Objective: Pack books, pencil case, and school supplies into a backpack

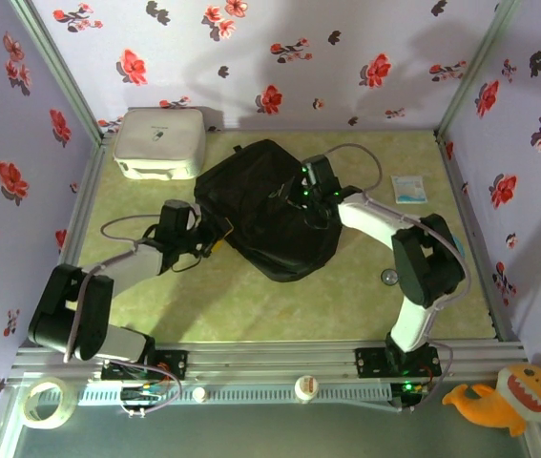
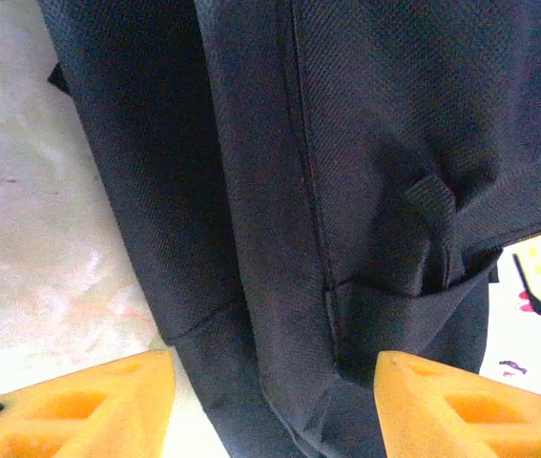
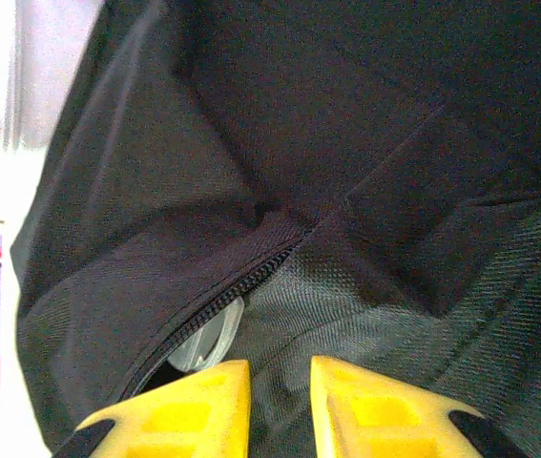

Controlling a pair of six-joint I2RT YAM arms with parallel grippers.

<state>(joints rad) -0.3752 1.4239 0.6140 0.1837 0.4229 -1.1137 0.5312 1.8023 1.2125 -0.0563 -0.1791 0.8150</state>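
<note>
Backpack [image 1: 262, 218], black, soft woven fabric, crumpled

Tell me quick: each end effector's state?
Left end effector: apart astride the backpack; grip cannot be told.
Right end effector: nearly closed by the zip; grip unclear.

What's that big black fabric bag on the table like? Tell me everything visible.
The soft black woven backpack lies slumped flat on the green tabletop. Stitched seams and a strap loop show, and its zipper gapes slightly. The left gripper straddles one edge, open. The right gripper, fingers nearly together, sits at the fabric beside the zipper.
</note>
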